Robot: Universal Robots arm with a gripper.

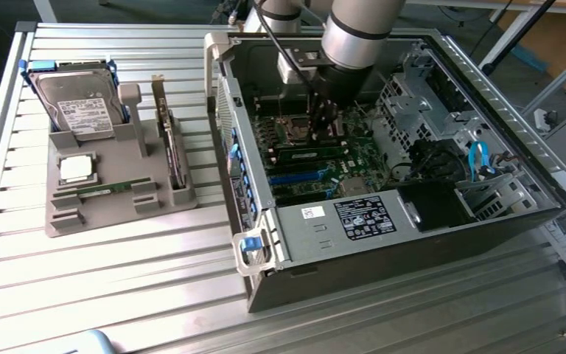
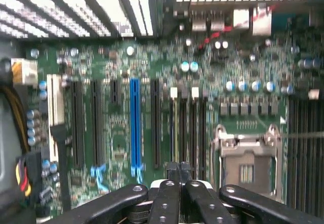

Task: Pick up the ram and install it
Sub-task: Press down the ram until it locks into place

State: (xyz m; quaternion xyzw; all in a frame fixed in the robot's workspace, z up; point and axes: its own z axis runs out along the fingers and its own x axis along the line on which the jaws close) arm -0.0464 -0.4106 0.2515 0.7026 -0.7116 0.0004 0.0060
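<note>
A thin green ram (image 1: 102,189) stick lies flat in the grey holder tray (image 1: 116,221) at the exterior view's left, outside the case. A second green stick with black chips (image 1: 309,156) sits along the memory slots inside the open computer case (image 1: 401,221). My gripper (image 1: 320,131) reaches down into the case over the motherboard, beside the processor socket (image 1: 297,130). Seen from the wrist, the gripper (image 2: 179,171) is shut with nothing showing between its black fingers (image 2: 167,193), and it hovers over the dark memory slots (image 2: 188,128).
The tray also holds a hard drive (image 1: 79,103), a square silver processor chip (image 1: 77,168) and an upright dark expansion card (image 1: 172,147). Inside the case are a blue slot (image 2: 134,128), the empty socket (image 2: 246,168), a drive cage (image 1: 416,99) and cables (image 1: 477,162).
</note>
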